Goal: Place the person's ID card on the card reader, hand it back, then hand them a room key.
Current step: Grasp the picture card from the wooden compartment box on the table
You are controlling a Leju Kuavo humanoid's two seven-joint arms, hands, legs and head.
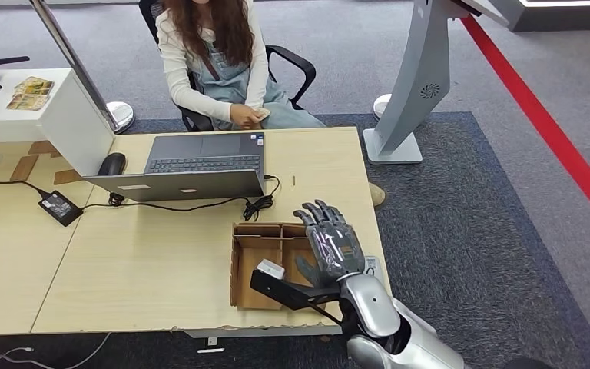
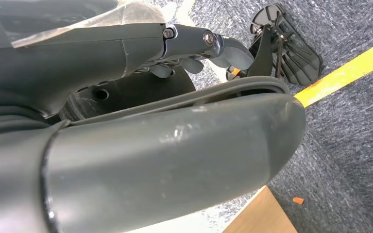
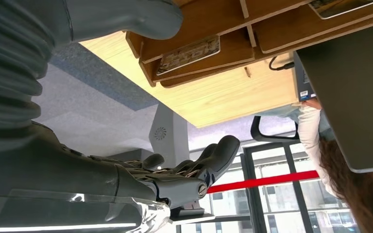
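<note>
Two patterned cards lie in cardboard tray (image 3: pixel 213 29).

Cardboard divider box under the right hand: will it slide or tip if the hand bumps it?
The box looks like thin open cardboard holding little, so probably light and apt to slide on the smooth table. It sits low and wide, so tipping seems unlikely. Its thin walls may flex under the right hand.

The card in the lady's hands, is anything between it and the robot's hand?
Nothing blocks the way. The right hand is over the cardboard tray; bare table lies between it and the card. The laptop sits off to the side.
</note>
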